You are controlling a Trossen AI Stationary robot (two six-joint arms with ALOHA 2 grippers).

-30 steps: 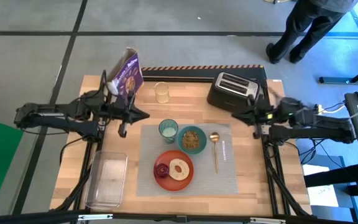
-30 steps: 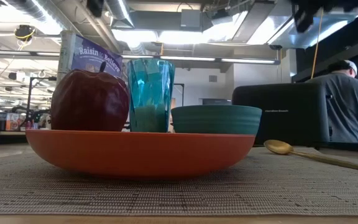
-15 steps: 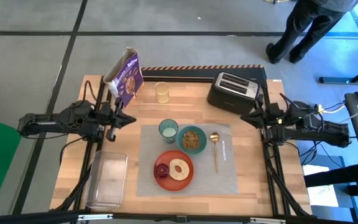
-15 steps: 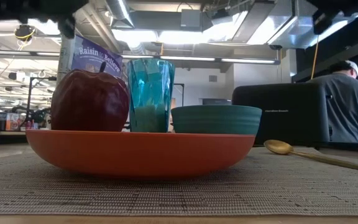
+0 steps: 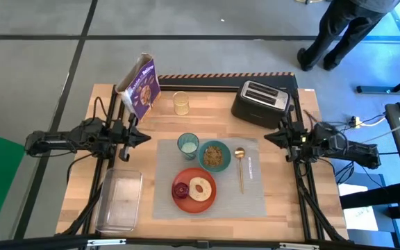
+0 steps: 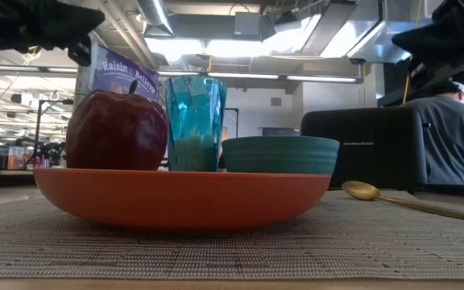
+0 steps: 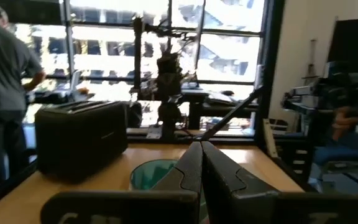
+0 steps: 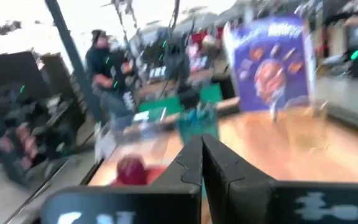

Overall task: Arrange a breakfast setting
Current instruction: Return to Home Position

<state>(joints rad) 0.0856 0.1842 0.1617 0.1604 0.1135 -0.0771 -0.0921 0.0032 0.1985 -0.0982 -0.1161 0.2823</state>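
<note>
A grey placemat (image 5: pixel 252 191) lies on the wooden table. On it rest an orange plate (image 5: pixel 186 201) with a bagel (image 5: pixel 201 189) and a dark red fruit (image 5: pixel 181 190), a teal bowl (image 5: pixel 214 155), a teal cup (image 5: pixel 188 145) and a gold spoon (image 5: pixel 240 167). My left gripper (image 5: pixel 148 135) is shut, level, over the table's left side and left of the cup. My right gripper (image 5: pixel 268 137) is shut, level, over the right side, just right of the placemat. Neither holds anything.
A black toaster (image 5: pixel 259 101) stands at the far right. A purple cereal box (image 5: pixel 139 87) and a small clear glass (image 5: pixel 180 103) stand at the far edge. A clear plastic tub (image 5: pixel 121 201) lies near left. A person (image 5: pixel 346 28) stands beyond the table.
Both arms have drawn back from the table's middle toward their own side edges and sunk lower, with the fingers shut throughout. The setting on the placemat has stayed where it was.
</note>
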